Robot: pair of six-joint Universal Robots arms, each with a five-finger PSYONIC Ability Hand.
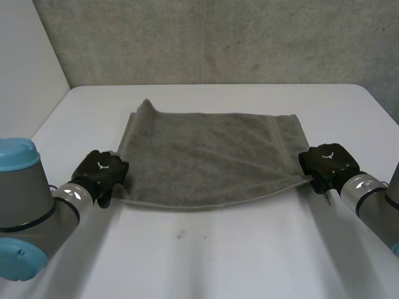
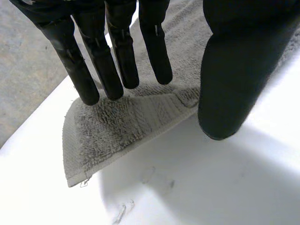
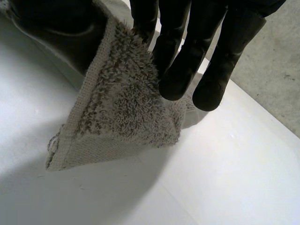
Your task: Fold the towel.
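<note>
— Does any writing show on the towel (image 1: 212, 159) or the table (image 1: 249, 249)?
— None that can be read. The left hand (image 1: 107, 176) and the right hand (image 1: 321, 167) each carry a white mark (image 1: 100, 166) on the back, too small to make out.

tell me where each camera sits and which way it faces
Head view: between and behind the arms, looking down at the table; left hand and right hand hold near corners of the towel.
Left wrist view: on that wrist, looking along the palm; its fingers pinch one corner.
Right wrist view: likewise, its fingers pinching the other corner.
Shared: the towel.
</note>
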